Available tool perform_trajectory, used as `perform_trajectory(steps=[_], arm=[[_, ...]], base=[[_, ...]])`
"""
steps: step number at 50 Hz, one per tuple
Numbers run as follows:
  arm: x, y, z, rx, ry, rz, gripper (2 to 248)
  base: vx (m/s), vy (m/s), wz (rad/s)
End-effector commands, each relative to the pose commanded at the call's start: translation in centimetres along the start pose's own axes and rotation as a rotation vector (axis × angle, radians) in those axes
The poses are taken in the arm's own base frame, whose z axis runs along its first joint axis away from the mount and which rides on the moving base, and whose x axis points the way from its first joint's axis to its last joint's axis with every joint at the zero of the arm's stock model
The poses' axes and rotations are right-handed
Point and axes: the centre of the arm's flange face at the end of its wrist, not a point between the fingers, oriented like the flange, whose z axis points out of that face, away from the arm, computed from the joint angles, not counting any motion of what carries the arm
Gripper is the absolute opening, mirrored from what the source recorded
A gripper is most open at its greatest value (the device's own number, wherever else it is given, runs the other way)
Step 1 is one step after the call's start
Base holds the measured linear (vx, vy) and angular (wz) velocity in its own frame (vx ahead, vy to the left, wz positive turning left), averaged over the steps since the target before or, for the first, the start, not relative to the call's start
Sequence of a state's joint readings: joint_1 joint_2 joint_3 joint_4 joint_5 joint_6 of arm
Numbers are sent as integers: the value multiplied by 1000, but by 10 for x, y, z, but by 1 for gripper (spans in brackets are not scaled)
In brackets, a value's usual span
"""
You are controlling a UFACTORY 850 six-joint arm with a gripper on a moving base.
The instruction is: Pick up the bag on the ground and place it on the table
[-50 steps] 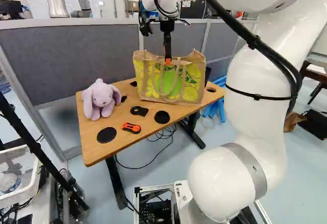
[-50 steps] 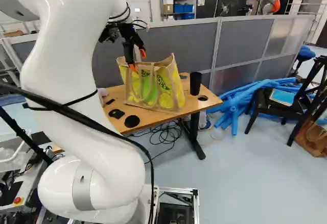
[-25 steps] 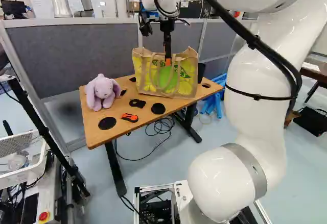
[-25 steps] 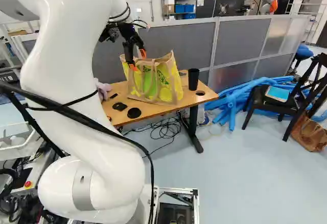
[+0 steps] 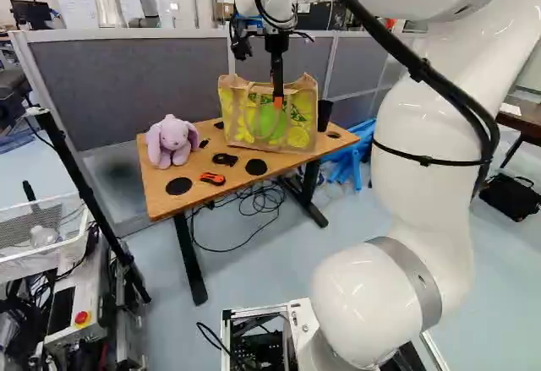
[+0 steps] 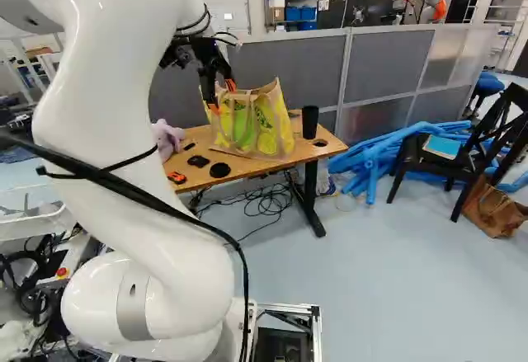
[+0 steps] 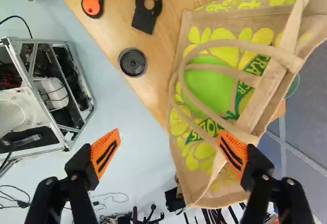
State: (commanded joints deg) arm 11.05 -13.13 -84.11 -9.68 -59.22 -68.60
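Wrist view: the pincer (image 7: pixel 169 133) stands wide open with nothing gripped; one orange pad (image 7: pixel 233 154) overlaps the bag (image 7: pixel 204 83) at its rim, the other (image 7: pixel 105 153) is out over the floor (image 7: pixel 130 157). Whether that near pad touches the cloth, I can't tell.

Bag: it's up on the table (image 5: pixel 159 200), under and ahead of the pincer, standing on its own base. That would be why the fingers can be spread: the wood carries the weight, and the straps need slack to slip free.

Looks: tan, sacking-like trim around yellow fruit and flower prints, a bright green patch and green lettering; the sides sag a little and the mouth gapes.

Strap: the front one (image 7: pixel 225 42) droops in a loop down the printed side, beside the pincer. To my eye the placing is as good as done; what's left is lifting away, and a strap hooked on a finger could tip the bag.

Neighbours: the lilac plush rabbit (image 5: pixel 172 140) sits left of the pincer in the left base view, the black cup (image 5: pixel 325 115) to its right, so the bag seems fitted into the gap between them.
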Motion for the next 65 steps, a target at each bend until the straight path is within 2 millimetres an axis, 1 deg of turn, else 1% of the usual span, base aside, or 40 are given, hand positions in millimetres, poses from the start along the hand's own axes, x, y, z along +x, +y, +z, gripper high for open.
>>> perform_trajectory(steps=[17,48,65], arm=[[0,0,0,0,0,0,247],[0,-1,0,0,0,0,247],[0,-2,0,-1,1,2,247]], base=[[-161,-41,40],[-155,-4,10],[-5,0,1]])
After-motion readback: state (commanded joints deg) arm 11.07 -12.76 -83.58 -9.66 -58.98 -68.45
